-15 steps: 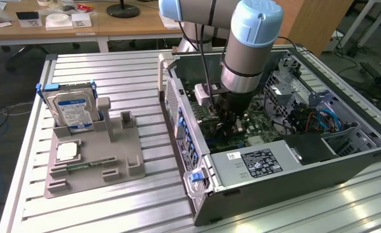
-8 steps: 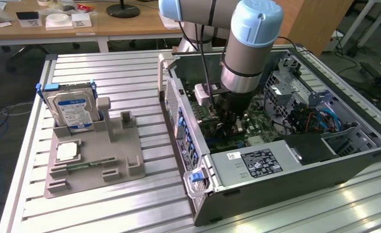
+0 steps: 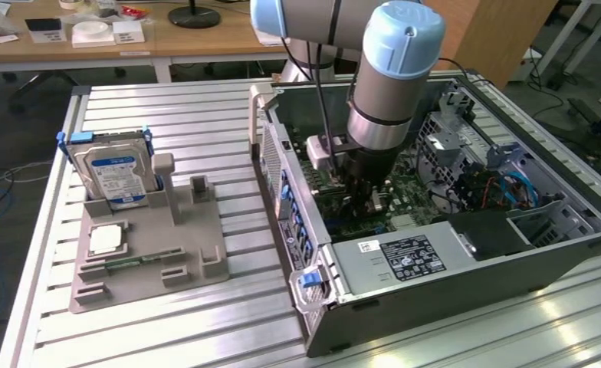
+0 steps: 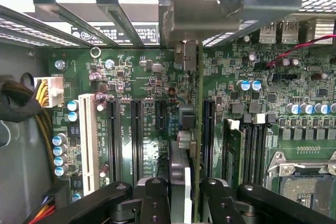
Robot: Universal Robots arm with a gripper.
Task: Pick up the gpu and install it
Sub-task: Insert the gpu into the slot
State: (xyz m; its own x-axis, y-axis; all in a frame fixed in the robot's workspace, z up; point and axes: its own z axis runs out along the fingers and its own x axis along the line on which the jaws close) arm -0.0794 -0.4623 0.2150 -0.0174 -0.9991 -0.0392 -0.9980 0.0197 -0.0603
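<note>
While the arm reached down into the open computer case (image 3: 454, 295) at the centre right of the exterior view, the gripper (image 3: 366, 195) hung low over the green motherboard (image 4: 142, 74), and its jaws were closed on the gpu (image 4: 198, 129). Seen from the wrist, the gpu stood on edge between the two black fingers (image 4: 156, 200), a thin line running away from them across the board. It lay just beside a long black slot (image 4: 208, 135) and apart from the white slot (image 4: 88, 140). Whether its lower edge sat in a slot could not be told. At its far end, its grey metal bracket (image 4: 195, 11) reached the row of rear openings in the case wall. Beside the gripper, toward the lower centre of the exterior view, sat the grey power supply (image 3: 408, 257) with its printed label, and blue cables (image 3: 515, 188) curled at the right side of the case. Well apart from the case, at the exterior view's left, a grey fixture tray (image 3: 193, 249) rested on the slatted metal table (image 3: 178, 115). In it, the silver hard drive (image 3: 116, 172) with a blue label stood upright in its holder at the frame's left middle, and a square chip (image 3: 106, 239) lay flat below it. Behind the table, along the upper left of the frame, a wooden desk (image 3: 203, 40) carried small white boxes.
</note>
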